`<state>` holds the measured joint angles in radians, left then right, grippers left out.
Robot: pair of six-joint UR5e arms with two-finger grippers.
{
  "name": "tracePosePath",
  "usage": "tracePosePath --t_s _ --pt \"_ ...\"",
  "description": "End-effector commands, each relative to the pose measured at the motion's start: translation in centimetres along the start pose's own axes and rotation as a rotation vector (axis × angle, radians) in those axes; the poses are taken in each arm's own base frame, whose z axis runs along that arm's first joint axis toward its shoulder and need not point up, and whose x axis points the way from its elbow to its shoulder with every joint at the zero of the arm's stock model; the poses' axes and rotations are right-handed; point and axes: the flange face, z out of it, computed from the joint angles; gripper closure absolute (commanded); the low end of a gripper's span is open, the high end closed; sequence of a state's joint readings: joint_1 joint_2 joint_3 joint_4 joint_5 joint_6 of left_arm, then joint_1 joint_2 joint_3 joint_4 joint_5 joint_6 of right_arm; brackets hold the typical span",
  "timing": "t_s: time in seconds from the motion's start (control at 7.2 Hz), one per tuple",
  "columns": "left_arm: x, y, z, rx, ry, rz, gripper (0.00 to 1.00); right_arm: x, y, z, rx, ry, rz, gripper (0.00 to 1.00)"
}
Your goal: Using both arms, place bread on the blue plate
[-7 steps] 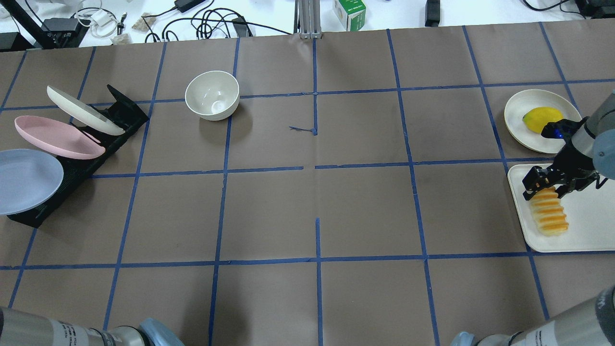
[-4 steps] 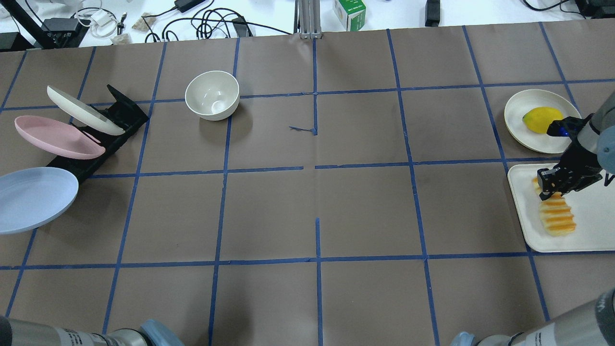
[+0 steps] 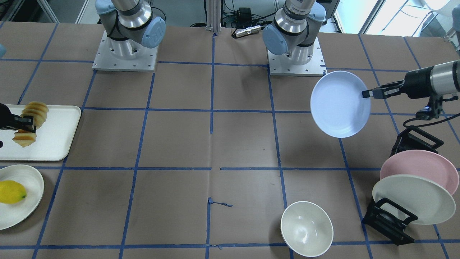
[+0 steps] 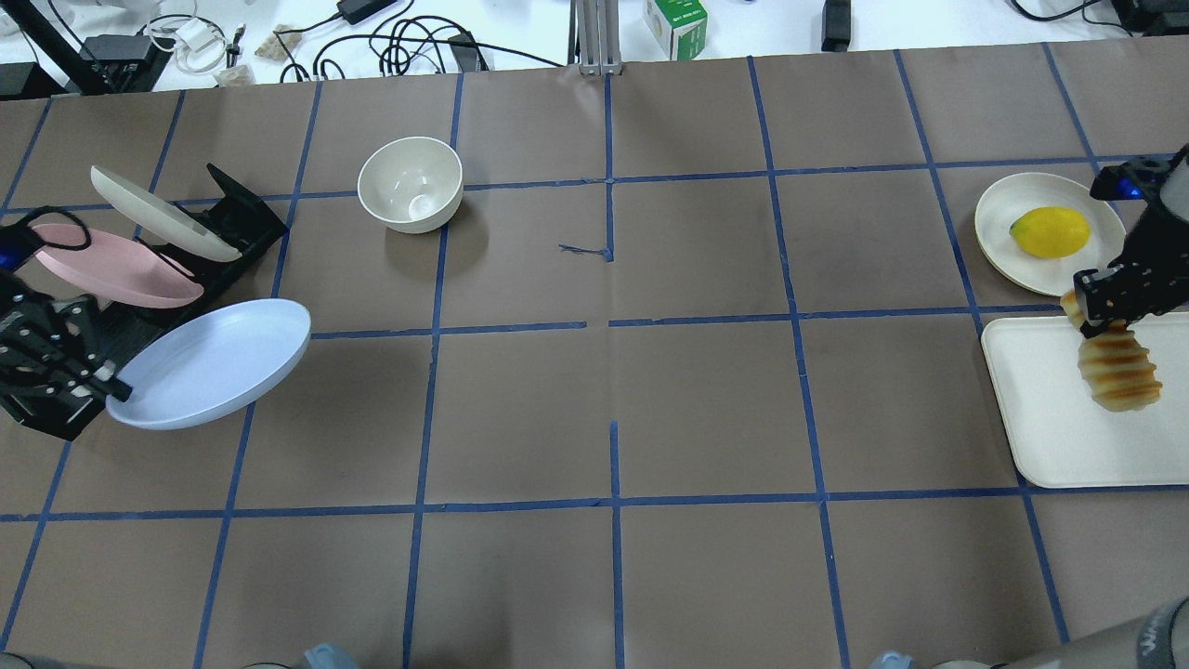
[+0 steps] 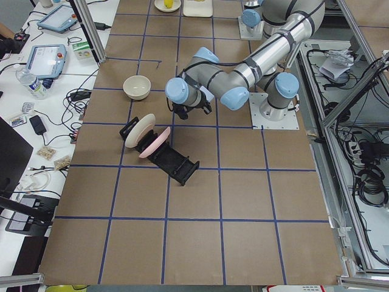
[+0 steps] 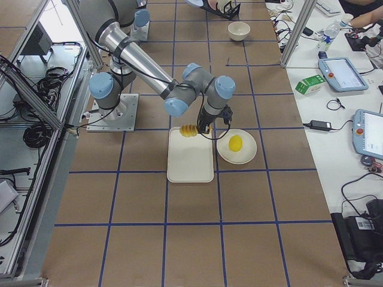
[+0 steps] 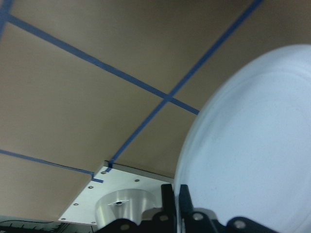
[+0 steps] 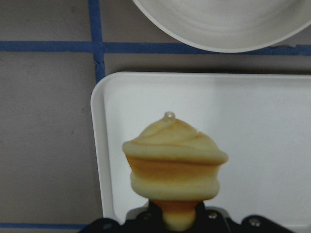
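Two grippers are each clamped on a task item, at opposite edges of the overhead view. At the right edge, the right gripper point(image 4: 1094, 316) is closed across the bread point(image 4: 1119, 373) near one end. A short stub of the loaf pokes out above the fingers, and the longer ridged part hangs below them over the upper part of the white tray point(image 4: 1050, 437). In the right wrist view the bread point(image 8: 175, 160) points straight away from the camera with the tray behind it, and it appears lifted off the tray. Just above the tray, a lemon point(image 4: 1050, 232) lies on a cream plate point(image 4: 996, 206). At the left edge, the left gripper point(image 4: 110, 394) pinches the rim of the blue plate point(image 4: 214, 362), which is tilted and extends to the right of the fingers, just below the black rack point(image 4: 237, 221) holding a pink plate point(image 4: 111, 268). A white bowl point(image 4: 410, 184) stands at upper centre-left, well apart from both.
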<state>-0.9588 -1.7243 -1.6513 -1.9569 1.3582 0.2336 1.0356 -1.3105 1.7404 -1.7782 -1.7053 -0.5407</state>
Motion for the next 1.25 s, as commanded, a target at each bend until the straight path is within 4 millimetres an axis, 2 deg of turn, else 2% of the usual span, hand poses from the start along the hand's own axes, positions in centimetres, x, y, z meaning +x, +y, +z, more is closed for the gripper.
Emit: tracePosePath --t_s 0.0,0.14,0.28,0.42,0.56,0.69,0.83,1.11 --pt "13.1 2.1 3.7 0.086 0.023 0.129 1.00 -4.6 -1.2 -7.5 -0.027 0.011 0.023 1.00" --pt "17.1 2.9 6.1 0.124 -0.011 0.112 1.00 -7.2 -1.6 -9.7 -0.027 0.023 0.016 1.00" --pt "20.6 2.4 9.0 0.213 -0.032 0.139 1.00 -9.4 -1.4 -10.6 -0.023 -0.009 0.025 1.00" --pt "23.8 2.1 12.9 0.315 -0.022 0.098 1.00 -10.8 -0.6 -11.5 -0.002 -0.055 0.065 1.00" --pt "26.1 2.6 18.0 0.388 -0.003 0.103 1.00 -12.4 -0.7 -11.4 -0.003 -0.072 0.063 1.00" --pt "25.9 2.0 22.9 0.398 0.001 0.089 1.00 -14.7 -0.8 -11.7 0.002 -0.063 0.038 1.00" --pt "25.1 0.8 25.7 0.419 0.014 0.106 1.00 -16.6 -0.9 -11.8 0.002 -0.056 0.029 1.00" --pt "24.6 -0.5 28.0 0.405 0.006 0.104 1.00 -20.7 -1.2 -11.9 0.016 -0.063 -0.003 1.00"
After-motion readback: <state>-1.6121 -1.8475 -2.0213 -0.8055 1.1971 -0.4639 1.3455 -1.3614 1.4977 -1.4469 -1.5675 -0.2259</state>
